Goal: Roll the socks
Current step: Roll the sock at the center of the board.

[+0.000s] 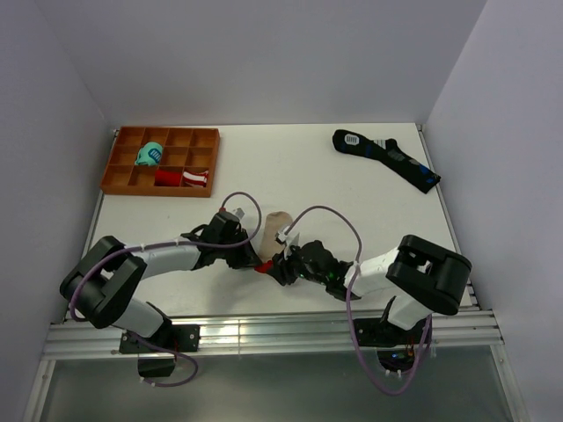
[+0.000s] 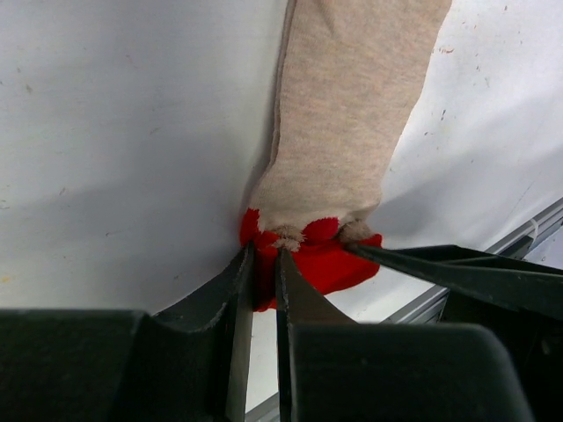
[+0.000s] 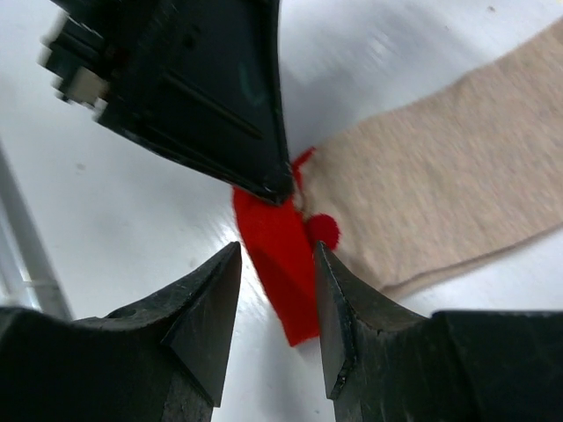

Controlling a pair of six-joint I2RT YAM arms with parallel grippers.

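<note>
Standing by the rig, I saw the socks (image 1: 278, 223) lying flat on the desk (image 1: 299, 167), close to the near edge and about midway between the two arms. The beige part pointed toward the far side and the red end sat nearest.

The left end effector (image 2: 264, 264) was squeezed almost closed on a fold of that red end. The right end effector (image 3: 274, 290) sat roughly half open, jaws straddling the red tip without clamping it, with a bare gap on one side.

Also spotted an orange tray (image 1: 201, 156) far left and a black sock (image 1: 387, 156) far right.
</note>
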